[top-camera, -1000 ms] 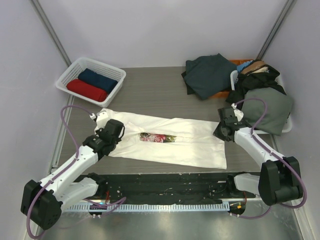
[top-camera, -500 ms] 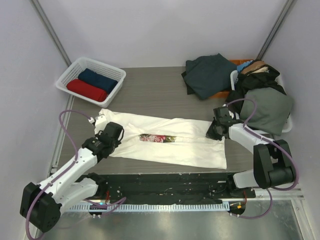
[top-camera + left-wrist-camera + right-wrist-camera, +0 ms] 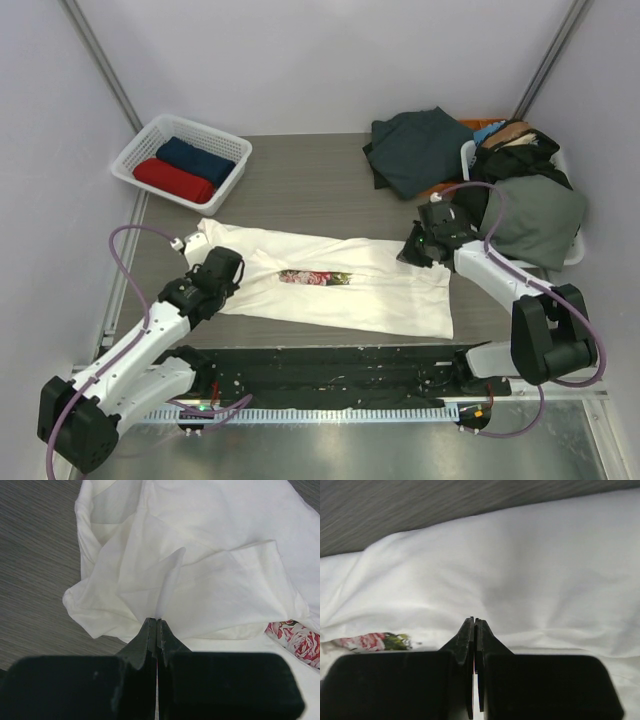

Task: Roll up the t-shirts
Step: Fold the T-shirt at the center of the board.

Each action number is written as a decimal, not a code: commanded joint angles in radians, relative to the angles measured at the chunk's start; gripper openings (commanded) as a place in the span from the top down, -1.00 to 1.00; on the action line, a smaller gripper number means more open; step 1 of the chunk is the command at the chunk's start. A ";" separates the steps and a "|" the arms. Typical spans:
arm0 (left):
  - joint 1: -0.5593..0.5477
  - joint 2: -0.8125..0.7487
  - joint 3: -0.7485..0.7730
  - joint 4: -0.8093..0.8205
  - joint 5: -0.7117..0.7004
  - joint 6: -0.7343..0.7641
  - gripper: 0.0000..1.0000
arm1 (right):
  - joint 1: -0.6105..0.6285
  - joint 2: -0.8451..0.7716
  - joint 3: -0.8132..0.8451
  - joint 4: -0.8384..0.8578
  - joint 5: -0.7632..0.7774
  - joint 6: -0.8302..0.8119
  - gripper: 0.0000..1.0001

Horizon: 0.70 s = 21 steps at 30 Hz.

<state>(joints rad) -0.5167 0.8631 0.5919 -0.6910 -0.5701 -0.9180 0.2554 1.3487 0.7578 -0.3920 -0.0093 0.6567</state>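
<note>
Table [image 3: 300, 180], seen from above, with the task partly done by my reckoning. At the far right lies a heap of loose garments [image 3: 520, 190], none of them rolled. Across the near middle, between my two arms, the cream-white t-shirt [image 3: 340, 290] lies folded into a long flat band, with no turn of a roll yet begun. In the white basket [image 3: 150, 150] at the far left, a red roll [image 3: 172, 180] and a navy roll [image 3: 208, 160] lie side by side, finished. My left gripper [image 3: 157, 625] is closed tight on a raised fold at the band's left end. My right gripper [image 3: 474, 625] is also closed, tips moving above the cloth near its right end, though I cannot tell whether it nips any. A strip of floral print [image 3: 315, 276] shows at mid-band.
</note>
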 commanded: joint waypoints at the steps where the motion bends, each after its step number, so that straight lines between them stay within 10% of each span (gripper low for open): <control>1: 0.000 0.011 -0.003 -0.002 -0.007 -0.034 1.00 | 0.114 0.039 0.098 0.094 -0.095 0.023 0.98; 21: 0.000 0.011 -0.032 -0.016 0.026 -0.070 1.00 | 0.446 0.624 0.509 0.275 -0.273 0.099 0.98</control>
<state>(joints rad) -0.5167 0.8787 0.5755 -0.7078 -0.5438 -0.9661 0.6788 1.9362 1.2503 -0.1493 -0.2455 0.7403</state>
